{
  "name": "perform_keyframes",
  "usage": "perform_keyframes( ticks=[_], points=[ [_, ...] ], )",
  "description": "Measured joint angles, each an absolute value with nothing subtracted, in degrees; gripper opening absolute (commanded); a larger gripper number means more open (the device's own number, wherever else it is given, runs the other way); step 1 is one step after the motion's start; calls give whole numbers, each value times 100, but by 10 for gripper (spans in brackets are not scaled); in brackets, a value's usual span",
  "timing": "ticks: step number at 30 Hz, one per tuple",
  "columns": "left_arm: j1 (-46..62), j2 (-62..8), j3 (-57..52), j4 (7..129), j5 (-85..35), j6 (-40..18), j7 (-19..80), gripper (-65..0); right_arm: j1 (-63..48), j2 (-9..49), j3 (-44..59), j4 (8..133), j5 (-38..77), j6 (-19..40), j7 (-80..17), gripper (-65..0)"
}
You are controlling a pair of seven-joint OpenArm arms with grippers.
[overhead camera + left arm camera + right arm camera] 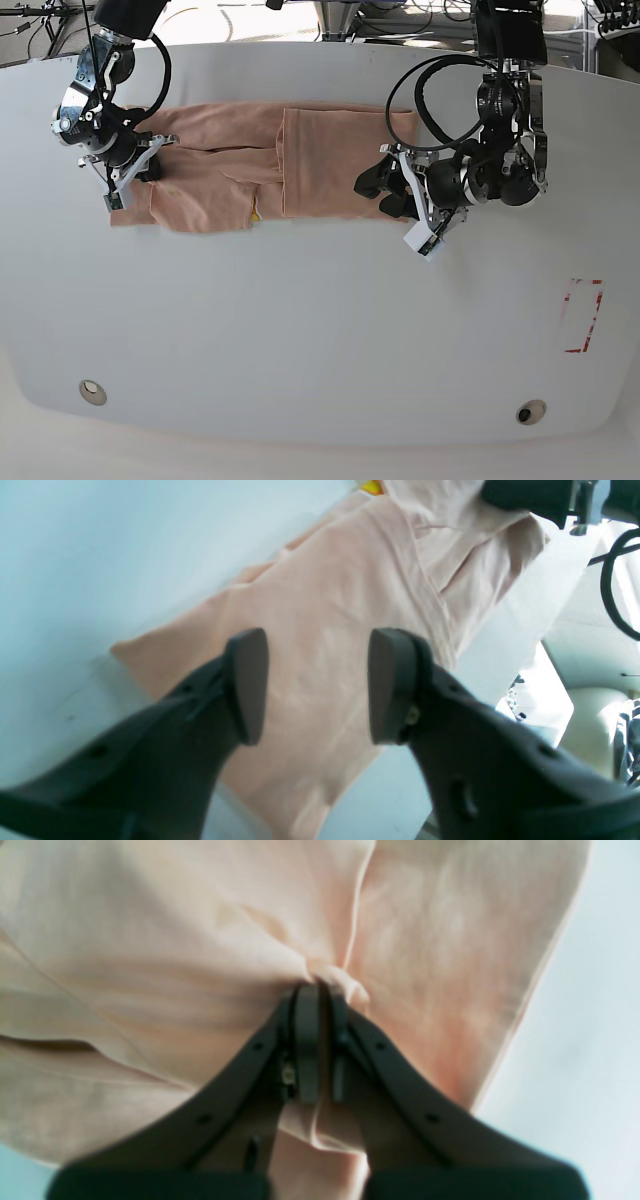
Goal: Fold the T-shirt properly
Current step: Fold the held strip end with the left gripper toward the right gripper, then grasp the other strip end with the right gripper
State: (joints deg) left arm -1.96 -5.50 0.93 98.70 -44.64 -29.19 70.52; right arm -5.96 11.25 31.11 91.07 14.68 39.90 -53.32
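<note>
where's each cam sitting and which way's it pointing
Left wrist: behind the open left claw, looking down at the T-shirt on the table.
Right wrist: behind the right claw, shut on cloth.
Base: overhead, both arms over the table.
All three share the T-shirt; the right arm's black body also shows at the left wrist view's top.

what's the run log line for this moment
phase: folding | left claw: open above T-shirt, empty | right claw: shut on T-shirt edge | table: shirt lies partly folded
</note>
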Motion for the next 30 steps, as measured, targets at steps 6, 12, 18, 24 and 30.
perform_keyframes(
  ticks=[6, 12, 18, 24, 30],
  points=[
    [-200, -517, 150, 9037, -4491, -2917, 6921, -579, -552, 1066, 3159, 10003, 1662, 3990, -5898, -623],
    [-169, -607, 259, 8536, -4416, -2851, 6429, -586, -401, 982, 3142, 10888, 2154, 3968, -6523, -623],
    [-185, -517, 392, 8149, -4303, -2637, 6178, -587, -294, 982, 3334, 11382, 2856, 3966, -6945, -621],
    [-213, -528, 364, 7760, -4185, -2832, 5968, -587, -49, 963, 4622, 11338, 4088, 3955, -7472, -436],
    [-274, -552, 362, 7583, -4051, -3033, 5835, -587, -3, 1031, 5371, 10490, 4578, 3922, -7675, -30]
  ],
)
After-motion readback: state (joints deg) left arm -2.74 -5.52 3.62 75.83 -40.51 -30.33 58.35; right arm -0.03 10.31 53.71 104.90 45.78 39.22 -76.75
